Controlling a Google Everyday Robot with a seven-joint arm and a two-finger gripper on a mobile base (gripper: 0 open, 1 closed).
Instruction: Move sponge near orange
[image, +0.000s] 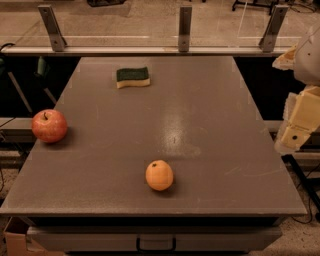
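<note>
The sponge (133, 77), dark green on top over pale yellow foam, lies flat at the far middle-left of the grey table (210, 100). The orange (159, 175) sits near the table's front edge, a little left of centre, with its dark stem dot facing up. The two are far apart, with bare tabletop between them. My gripper (299, 125) is at the right edge of the view, beyond the table's right side and off the tabletop, far from both the sponge and the orange. It holds nothing that I can see.
A red apple (49, 125) with a stem sits at the table's left edge. A low glass barrier on metal posts (185, 27) runs along the far edge. A drawer handle (156, 244) shows under the front edge.
</note>
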